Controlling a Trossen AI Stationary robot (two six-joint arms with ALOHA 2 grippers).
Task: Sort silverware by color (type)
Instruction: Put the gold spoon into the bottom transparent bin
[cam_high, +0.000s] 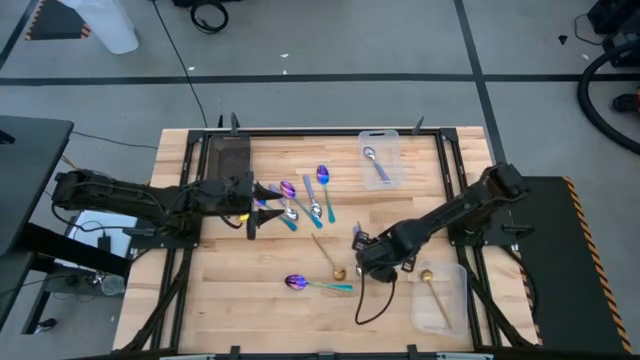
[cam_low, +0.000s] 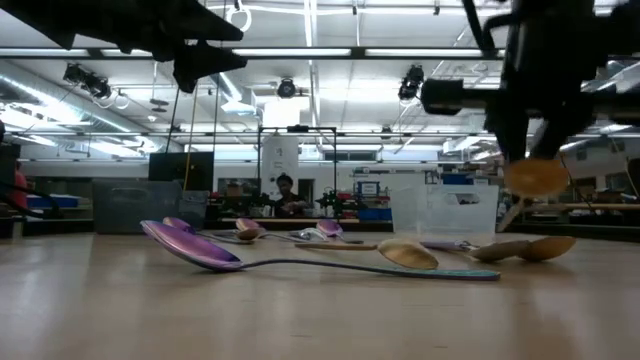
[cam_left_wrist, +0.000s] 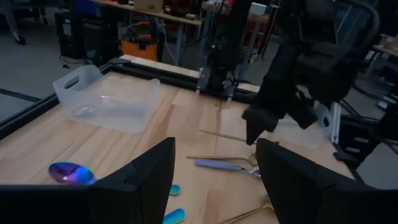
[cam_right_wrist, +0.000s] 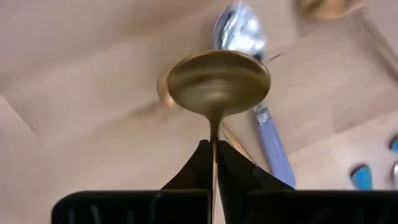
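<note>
My right gripper (cam_right_wrist: 213, 144) hangs point-down over the table's near right part (cam_high: 368, 260), shut on a gold spoon (cam_right_wrist: 217, 78) whose bowl (cam_low: 535, 176) hangs above the wood. A lavender-handled spoon (cam_right_wrist: 272, 142) lies on the table beneath it. Another gold spoon (cam_high: 328, 258) and a purple-bowled, teal-handled spoon (cam_high: 312, 285) lie flat nearby. Several more spoons (cam_high: 305, 200) lie in a cluster at the table's middle. My left gripper (cam_high: 262, 208) stands open and level beside that cluster, its fingers (cam_left_wrist: 149, 177) holding nothing. My right gripper pinches the gold spoon's slim handle (cam_right_wrist: 214, 134), just behind the bowl, between its two fingertips. The fingers come from above and point down across the handle. The spoon is held roughly level between them, clear of the table. The rest of the handle sticks out past the fingers toward the back of the table.
A clear bin (cam_high: 382, 138) at the far right holds a lavender-handled spoon (cam_high: 376, 165). A second clear bin (cam_high: 458, 272) at the near right holds a gold spoon (cam_high: 432, 292). A dark tray (cam_high: 228, 155) stands at the far left. Bare wood lies along the near edge.
</note>
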